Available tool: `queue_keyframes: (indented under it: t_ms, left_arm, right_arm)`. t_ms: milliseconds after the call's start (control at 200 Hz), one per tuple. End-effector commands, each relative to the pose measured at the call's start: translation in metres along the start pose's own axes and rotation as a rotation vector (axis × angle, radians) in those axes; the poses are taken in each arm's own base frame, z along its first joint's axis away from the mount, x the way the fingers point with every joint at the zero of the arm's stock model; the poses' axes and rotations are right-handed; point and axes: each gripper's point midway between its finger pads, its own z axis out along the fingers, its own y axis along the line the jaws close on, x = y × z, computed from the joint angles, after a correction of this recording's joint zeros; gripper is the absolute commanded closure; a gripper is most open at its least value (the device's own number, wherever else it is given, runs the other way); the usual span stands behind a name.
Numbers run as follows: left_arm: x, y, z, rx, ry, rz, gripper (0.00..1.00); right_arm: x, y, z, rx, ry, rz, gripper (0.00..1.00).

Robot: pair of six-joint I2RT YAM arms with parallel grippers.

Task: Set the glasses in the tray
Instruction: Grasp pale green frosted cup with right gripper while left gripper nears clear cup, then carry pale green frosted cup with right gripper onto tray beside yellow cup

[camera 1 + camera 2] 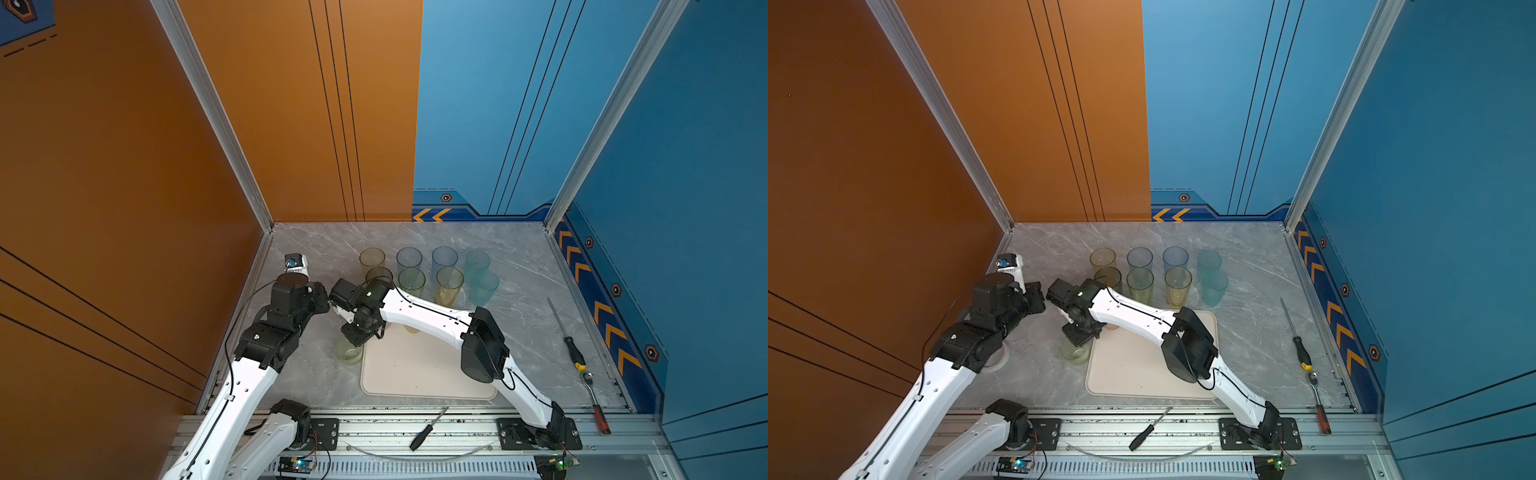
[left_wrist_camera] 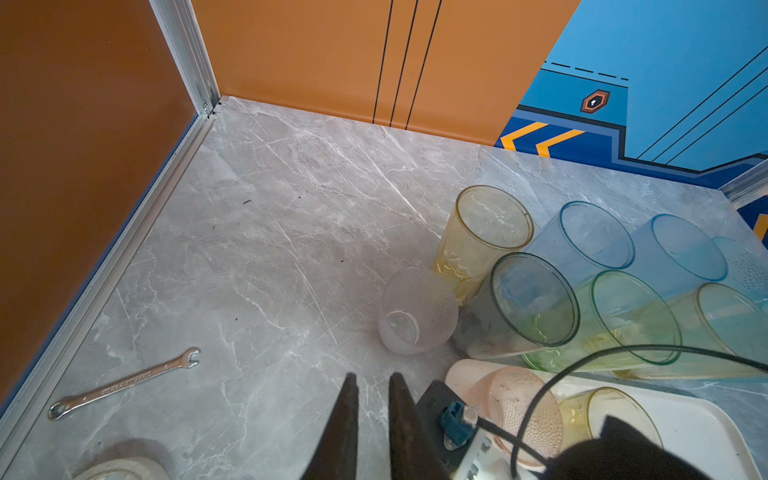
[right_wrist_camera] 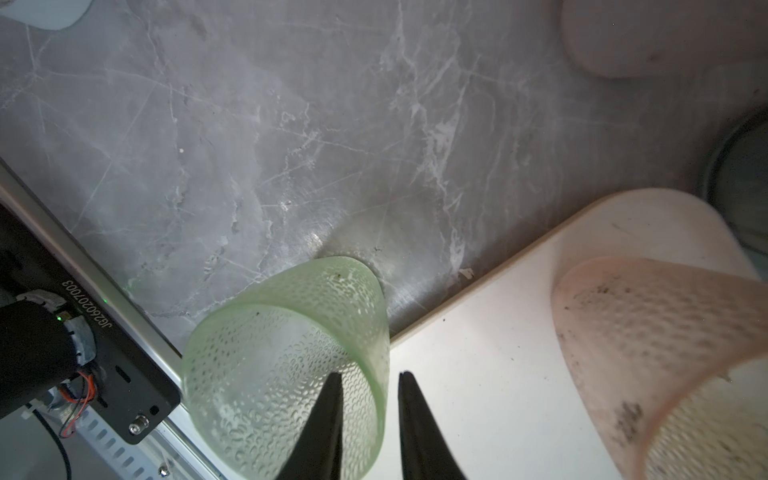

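Right now our right gripper (image 3: pixel 370 376) straddles the wall of the green glass (image 3: pixel 270 365), with one finger inside the rim and the other outside it, on the tray side. Its jaws stand narrow, but we cannot tell whether the pads actually press the wall or a sliver of air remains. The green glass stands upright on the table (image 2: pixel 270 249), just beside the tray (image 3: pixel 498 353) and not in it.

We judge the step in hand to be the pickup of this glass. The next move calls for a firm pinch, a straight lift high enough to clear the low rim, and a short sideways carry onto bare tray. A pinch on one wall may let the glass tilt, so we would lift slowly.

The set-down spot must stay clear of the pink glass (image 3: pixel 665 332), which sits on the tray's corner, and of the yellow glass (image 2: pixel 602 415) beside it on the tray.

Our left gripper (image 2: pixel 372 376) hovers over bare table with only a narrow gap between its fingers and nothing in it. The clear frosted glass (image 2: pixel 415 316) stands on the table a little beyond its tips. Farther out, the tall glasses (image 1: pixel 411 282) wait in two rows beyond the tray.
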Motion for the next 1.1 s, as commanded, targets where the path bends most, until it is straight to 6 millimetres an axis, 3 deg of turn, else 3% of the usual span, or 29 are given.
queue_keyframes:
  t_ms: [0, 391, 571, 691, 936, 1072, 1097]
  left_arm:
    - [0.008, 0.004, -0.001, 0.001, 0.020, 0.016, 0.83]
    - [0.011, 0.011, -0.003, -0.008, 0.024, 0.005, 0.83]
    - [0.013, 0.013, -0.003, -0.011, 0.027, 0.005, 0.83]
    - [0.014, 0.015, -0.003, -0.017, 0.035, 0.007, 0.83]
    - [0.020, 0.017, 0.002, -0.025, 0.058, 0.007, 0.83]
    - [0.023, 0.018, 0.005, -0.029, 0.070, 0.008, 0.83]
    - [0.023, 0.018, 0.005, -0.028, 0.071, 0.007, 0.83]
  right_arm:
    - [0.001, -0.003, 0.002, 0.040, 0.014, -0.017, 0.79]
    - [0.003, -0.007, 0.008, 0.065, 0.023, -0.021, 0.86]
    - [-0.002, -0.013, 0.000, 0.119, -0.010, -0.029, 1.00]
    - [-0.006, -0.014, -0.008, 0.138, -0.034, -0.035, 1.00]
    - [-0.019, -0.011, -0.049, 0.095, -0.160, -0.037, 1.00]
    - [-0.021, -0.026, -0.089, 0.091, -0.259, -0.005, 1.00]
    - [-0.021, -0.031, -0.107, 0.095, -0.293, 0.003, 1.00]
